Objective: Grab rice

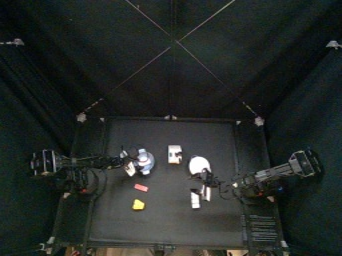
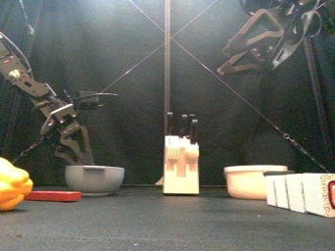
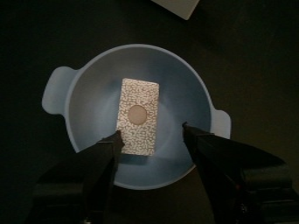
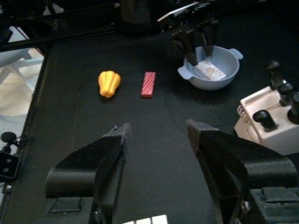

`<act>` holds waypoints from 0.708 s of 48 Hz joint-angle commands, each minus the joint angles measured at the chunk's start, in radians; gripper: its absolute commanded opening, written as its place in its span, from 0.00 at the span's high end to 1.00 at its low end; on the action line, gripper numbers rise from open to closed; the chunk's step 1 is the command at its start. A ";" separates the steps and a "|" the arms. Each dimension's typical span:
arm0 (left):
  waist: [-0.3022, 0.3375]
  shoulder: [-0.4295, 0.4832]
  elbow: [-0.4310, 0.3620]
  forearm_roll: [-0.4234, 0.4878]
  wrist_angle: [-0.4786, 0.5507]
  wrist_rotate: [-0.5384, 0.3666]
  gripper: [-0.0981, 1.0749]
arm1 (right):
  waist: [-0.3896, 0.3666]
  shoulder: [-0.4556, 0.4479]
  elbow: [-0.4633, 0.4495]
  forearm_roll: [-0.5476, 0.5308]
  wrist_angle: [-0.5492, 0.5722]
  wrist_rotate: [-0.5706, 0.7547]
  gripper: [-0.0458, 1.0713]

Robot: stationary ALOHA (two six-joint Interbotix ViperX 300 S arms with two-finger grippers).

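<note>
- Nearest the front edge of the black desk (image 2: 157, 221): a yellow pepper-shaped toy (image 2: 12, 183) and a flat red bar (image 2: 50, 195) at one side, white cartons (image 2: 304, 192) at the other.
- Further back, a two-handled pale-blue bowl (image 3: 131, 122) holds the rice (image 3: 140, 115), a speckled white and tan packet lying flat on the bowl's bottom.
- The left pincer (image 3: 156, 149) hangs directly over the bowl, jaws spread wide on either side of the packet's near end, gripping nothing.
- A white block (image 2: 179, 163) with dark handles stands at mid-desk; a round white dish (image 2: 254, 180) sits beside it.
- The right pincer (image 4: 158, 136) hangs high above the desk, jaws apart and empty.
</note>
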 commanded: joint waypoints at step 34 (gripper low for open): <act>0.035 0.067 -0.063 0.285 0.014 0.002 0.14 | -0.003 -0.002 -0.014 -0.002 0.003 0.002 0.17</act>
